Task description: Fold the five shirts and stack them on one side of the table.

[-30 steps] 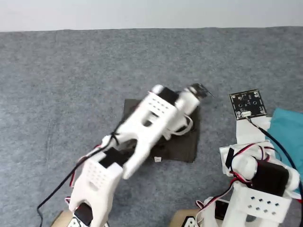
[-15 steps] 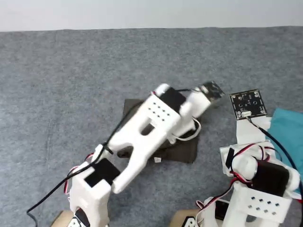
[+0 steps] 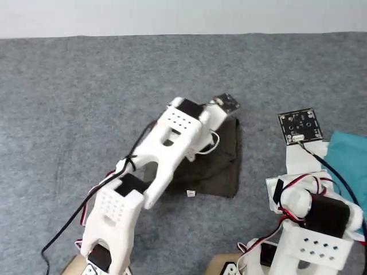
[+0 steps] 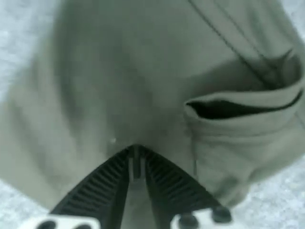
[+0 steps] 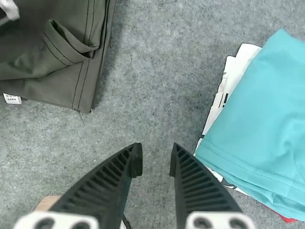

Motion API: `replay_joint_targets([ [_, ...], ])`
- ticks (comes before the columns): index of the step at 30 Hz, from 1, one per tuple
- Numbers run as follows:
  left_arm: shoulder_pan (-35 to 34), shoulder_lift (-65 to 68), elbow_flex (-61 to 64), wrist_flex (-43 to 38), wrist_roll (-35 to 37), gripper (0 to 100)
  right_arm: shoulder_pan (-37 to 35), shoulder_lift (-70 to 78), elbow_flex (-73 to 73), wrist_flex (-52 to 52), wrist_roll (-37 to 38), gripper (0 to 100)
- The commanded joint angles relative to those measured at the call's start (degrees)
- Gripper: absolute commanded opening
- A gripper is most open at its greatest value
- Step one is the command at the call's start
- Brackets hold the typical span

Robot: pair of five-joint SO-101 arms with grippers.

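The left arm leans over the dark olive shirt [image 3: 222, 167], which lies folded in the middle of the grey table [image 3: 80, 86]. The left gripper [image 4: 136, 164] has its fingers pressed together against the cloth; whether they pinch any, I cannot tell. The right gripper [image 5: 152, 160] hangs over bare table with its fingers slightly apart, holding nothing, between the olive shirt and the teal shirt [image 5: 262, 114] topping a pile at the table's right side.

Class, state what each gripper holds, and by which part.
Right gripper: nothing, open. Left gripper: shut against the olive shirt, mid-panel; whether it pinches any cloth, I cannot tell.
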Motion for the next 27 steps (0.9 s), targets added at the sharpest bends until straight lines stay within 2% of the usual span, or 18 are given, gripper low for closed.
replay_joint_targets([
  [1,3.87,-0.62,-1.01,1.49,0.79,1,-0.4,-0.57,-0.44,-0.75,-0.62,10.5],
  [7,12.22,-3.6,-1.01,8.35,2.9,1,-0.4,-0.57,-0.44,-0.75,-0.62,10.5],
  [15,14.15,-15.74,-0.75,13.1,4.22,1,-0.4,-0.57,-0.44,-0.84,-0.62,10.5],
  [21,8.18,-17.14,-0.75,11.34,1.93,1,-0.4,-0.57,-0.44,-0.84,-0.62,10.5],
  [25,2.02,-13.01,-0.75,9.05,1.05,1,-0.4,-0.57,-0.44,-0.84,-0.62,10.5],
  [27,1.58,-9.93,-0.75,9.58,0.79,1,-0.4,-0.57,-0.44,-0.84,-0.62,10.5],
])
